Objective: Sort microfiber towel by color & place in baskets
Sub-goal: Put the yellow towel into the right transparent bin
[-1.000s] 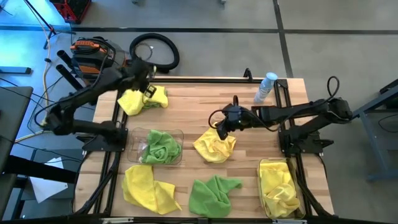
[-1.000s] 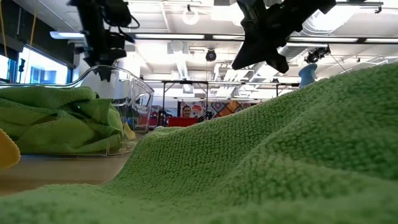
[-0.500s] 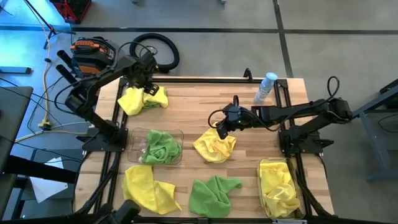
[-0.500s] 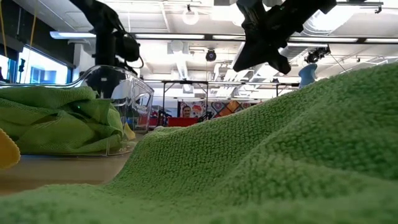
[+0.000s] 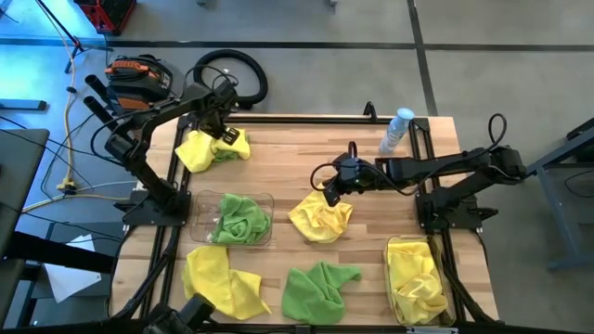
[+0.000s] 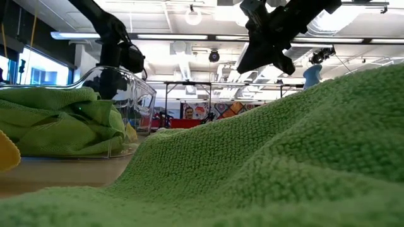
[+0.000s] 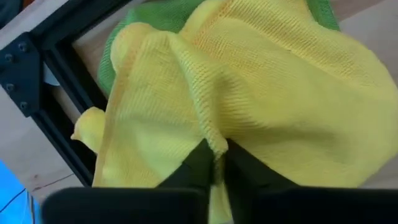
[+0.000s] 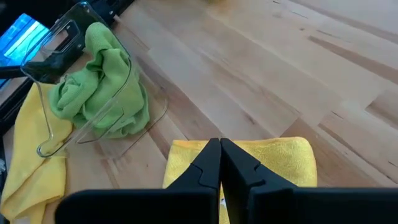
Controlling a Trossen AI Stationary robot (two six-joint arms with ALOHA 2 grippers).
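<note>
bright yellow towel (image 7: 261, 93) bunched, ridged, pinched by left gripper (image 7: 214, 163).

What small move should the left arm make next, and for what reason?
Probably lift. The left gripper has its jaws pinched on a fold of the yellow towel at the table's far left corner, which lies over a green towel. The basket with yellow towels sits at the near right, so raising comes first.

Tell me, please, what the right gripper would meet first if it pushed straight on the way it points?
Most likely the yellow towel just past the right gripper, with the wooden table beneath; depth is unclear.
</note>
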